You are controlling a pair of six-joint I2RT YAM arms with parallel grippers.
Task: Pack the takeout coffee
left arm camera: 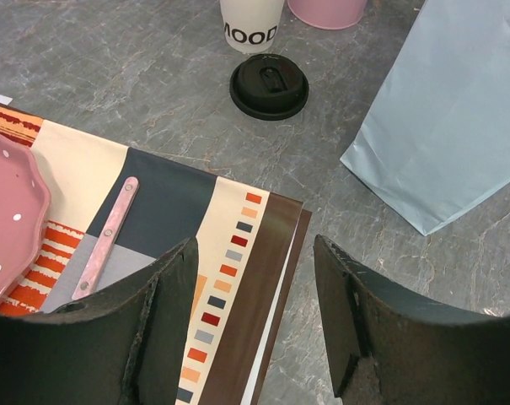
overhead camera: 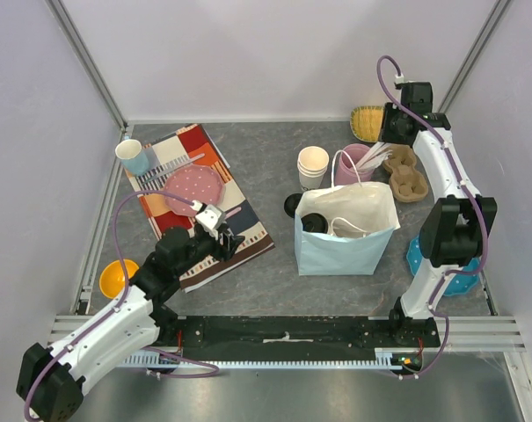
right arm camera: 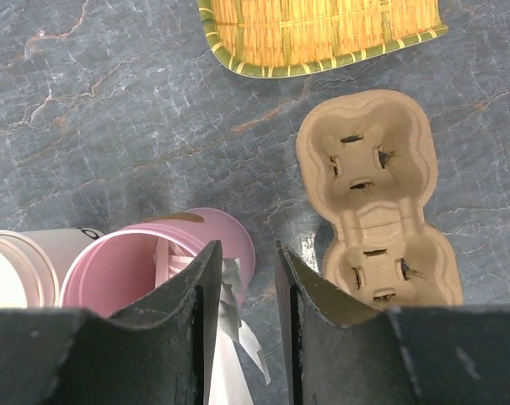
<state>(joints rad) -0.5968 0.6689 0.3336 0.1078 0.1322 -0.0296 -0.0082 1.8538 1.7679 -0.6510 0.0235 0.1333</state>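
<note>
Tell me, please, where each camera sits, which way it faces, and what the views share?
Top external: above and behind the bases, looking down at the table and both arms.
Left wrist: low, facing the black lid and blue bag; left gripper open below.
Right wrist: looking down at the cup carrier and pink cup; right gripper narrowly open.
Shared: stacked cups, pink cup.

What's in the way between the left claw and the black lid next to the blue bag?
Nothing visible. The left gripper hangs open over the corner of the striped mat, and only bare table lies between it and the black lid. The white cup stands behind the lid, and the blue bag is off to its right.
</note>
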